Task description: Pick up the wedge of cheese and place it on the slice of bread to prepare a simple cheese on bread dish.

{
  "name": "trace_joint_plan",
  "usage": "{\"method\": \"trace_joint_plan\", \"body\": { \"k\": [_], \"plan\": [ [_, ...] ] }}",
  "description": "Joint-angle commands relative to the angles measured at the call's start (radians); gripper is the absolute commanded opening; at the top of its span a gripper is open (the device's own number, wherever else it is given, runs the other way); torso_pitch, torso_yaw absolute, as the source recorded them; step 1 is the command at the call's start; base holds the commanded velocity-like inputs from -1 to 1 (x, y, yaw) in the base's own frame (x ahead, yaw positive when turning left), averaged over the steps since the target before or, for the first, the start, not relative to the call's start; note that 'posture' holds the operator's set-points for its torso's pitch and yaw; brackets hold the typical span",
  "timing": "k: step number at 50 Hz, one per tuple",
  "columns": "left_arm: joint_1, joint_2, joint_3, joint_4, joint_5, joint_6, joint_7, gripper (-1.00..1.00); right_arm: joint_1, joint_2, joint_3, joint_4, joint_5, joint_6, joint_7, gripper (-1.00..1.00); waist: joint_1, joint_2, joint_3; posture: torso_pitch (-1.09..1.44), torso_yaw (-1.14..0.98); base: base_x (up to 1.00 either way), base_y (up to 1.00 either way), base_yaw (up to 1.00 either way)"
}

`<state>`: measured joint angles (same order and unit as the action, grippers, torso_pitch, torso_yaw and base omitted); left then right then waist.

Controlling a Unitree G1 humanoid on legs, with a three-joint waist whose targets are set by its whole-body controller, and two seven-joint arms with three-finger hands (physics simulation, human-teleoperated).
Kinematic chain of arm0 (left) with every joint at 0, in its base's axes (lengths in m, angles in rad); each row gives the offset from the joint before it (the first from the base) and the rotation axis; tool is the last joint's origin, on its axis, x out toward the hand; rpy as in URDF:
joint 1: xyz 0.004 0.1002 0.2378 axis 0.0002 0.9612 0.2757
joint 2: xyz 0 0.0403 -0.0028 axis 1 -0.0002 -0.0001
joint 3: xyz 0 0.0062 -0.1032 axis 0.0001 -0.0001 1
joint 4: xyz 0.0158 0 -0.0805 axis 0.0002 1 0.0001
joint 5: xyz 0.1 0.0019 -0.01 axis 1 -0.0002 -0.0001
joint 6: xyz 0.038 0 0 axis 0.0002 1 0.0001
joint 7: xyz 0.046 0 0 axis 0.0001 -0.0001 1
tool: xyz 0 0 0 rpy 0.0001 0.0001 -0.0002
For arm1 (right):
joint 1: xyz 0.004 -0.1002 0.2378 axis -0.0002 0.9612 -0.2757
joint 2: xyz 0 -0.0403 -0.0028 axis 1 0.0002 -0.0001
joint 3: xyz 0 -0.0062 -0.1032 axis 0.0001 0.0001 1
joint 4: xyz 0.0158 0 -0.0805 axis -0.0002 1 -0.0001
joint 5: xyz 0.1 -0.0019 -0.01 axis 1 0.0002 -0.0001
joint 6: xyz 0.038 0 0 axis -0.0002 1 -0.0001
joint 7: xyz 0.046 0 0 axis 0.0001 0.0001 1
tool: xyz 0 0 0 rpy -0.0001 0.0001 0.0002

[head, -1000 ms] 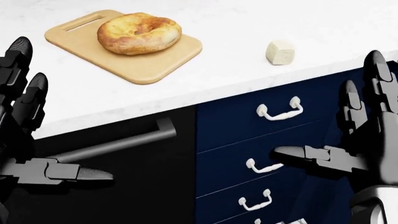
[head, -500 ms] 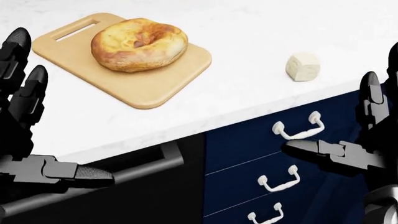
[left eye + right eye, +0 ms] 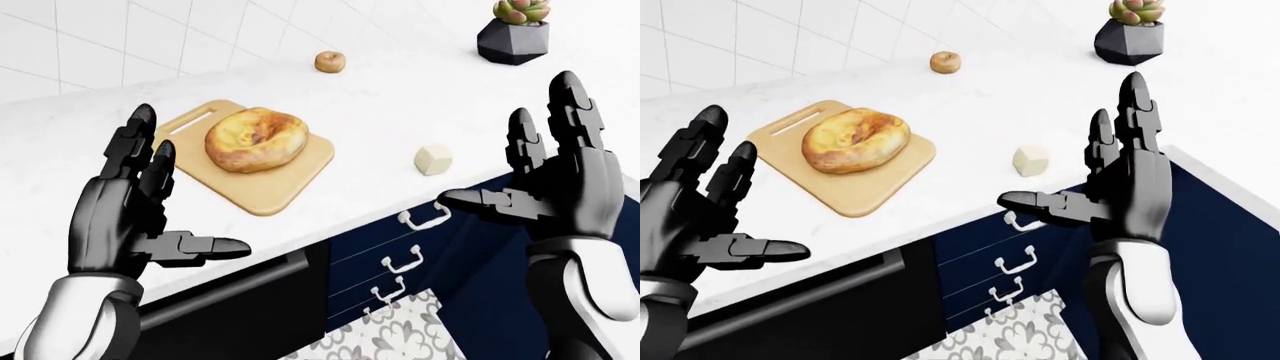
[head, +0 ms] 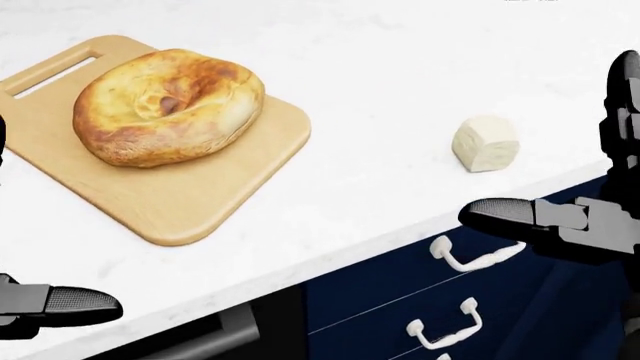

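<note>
On worktop [image 4: 400,60], bread [image 4: 165,105] and cheese wedge [image 4: 486,144] now rendered larger: camera moved closer. Right hand [image 3: 560,187] and left hand [image 3: 130,217] both held spread, nothing grasped; cheese judged within reach.

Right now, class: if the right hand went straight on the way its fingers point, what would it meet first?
Probably nothing soon. The right hand is open, fingers pointing up and away over the counter. The cheese lies off to their left, the plant pot farther on; depth is unclear.
</note>
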<state>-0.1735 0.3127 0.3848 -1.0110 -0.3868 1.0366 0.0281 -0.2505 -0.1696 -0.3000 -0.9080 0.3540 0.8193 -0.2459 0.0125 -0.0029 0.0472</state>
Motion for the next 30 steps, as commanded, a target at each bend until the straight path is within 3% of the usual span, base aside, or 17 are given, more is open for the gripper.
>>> {"method": "trace_joint_plan", "body": {
  "k": [1,4,5,7,9,11,15,20,24,30],
  "plan": [
    [-0.02,0.017,0.009,-0.036,-0.016,-0.049,0.028,1.0,-0.024,-0.01,0.001,-0.035,0.016,-0.038,0.004,1.0,0.014,-0.005,-0.031,0.0,0.0,0.0,0.0,0.61],
    [-0.022,0.011,0.003,-0.036,-0.004,-0.046,0.023,1.0,-0.016,-0.015,0.011,-0.017,0.002,-0.056,0.004,1.0,0.0,0.002,-0.036,0.0,0.0,0.0,0.0,0.62],
    [-0.022,0.011,0.002,-0.036,-0.003,-0.046,0.022,1.0,-0.015,-0.014,0.009,-0.014,0.001,-0.059,0.006,1.0,-0.015,0.012,-0.024,0.0,0.0,0.0,0.0,0.0],
    [-0.021,0.01,-0.001,-0.036,0.0,-0.046,0.022,1.0,-0.024,-0.017,-0.008,-0.018,0.012,-0.042,-0.002,1.0,-0.021,0.042,-0.041,0.0,0.0,0.0,0.0,0.0],
    [-0.018,0.003,-0.008,-0.036,0.01,-0.049,0.017,1.0,-0.034,-0.028,-0.018,-0.002,0.012,-0.04,-0.006,1.0,-0.023,0.031,-0.024,0.0,0.0,0.0,0.0,0.0],
    [-0.02,-0.005,-0.01,-0.036,0.025,-0.048,0.005,1.0,-0.039,-0.041,-0.015,0.009,-0.007,-0.041,-0.007,1.0,-0.023,0.024,-0.033,0.0,0.0,0.0,0.0,0.0],
    [-0.027,-0.021,-0.002,-0.036,0.055,-0.042,-0.026,1.0,-0.075,-0.065,0.02,0.125,-0.101,-0.081,0.023,1.0,-0.02,0.012,-0.029,0.0,0.0,0.0,0.0,0.0],
    [-0.034,-0.013,0.004,-0.036,0.04,-0.036,-0.017,1.0,-0.119,-0.062,0.063,0.213,-0.191,-0.057,0.061,1.0,-0.017,0.01,-0.031,0.0,0.0,0.0,0.0,0.0],
    [-0.019,-0.005,0.017,-0.036,0.015,-0.046,-0.006,1.0,-0.131,-0.08,0.107,0.293,-0.327,-0.033,0.102,1.0,-0.013,0.011,-0.031,0.0,0.0,0.0,0.0,0.0],
    [-0.018,0.012,0.016,-0.036,-0.018,-0.049,0.024,1.0,-0.155,-0.074,0.099,0.351,-0.452,-0.031,0.159,1.0,-0.01,0.012,-0.029,0.0,0.0,0.0,0.0,0.0]
  ]
}}
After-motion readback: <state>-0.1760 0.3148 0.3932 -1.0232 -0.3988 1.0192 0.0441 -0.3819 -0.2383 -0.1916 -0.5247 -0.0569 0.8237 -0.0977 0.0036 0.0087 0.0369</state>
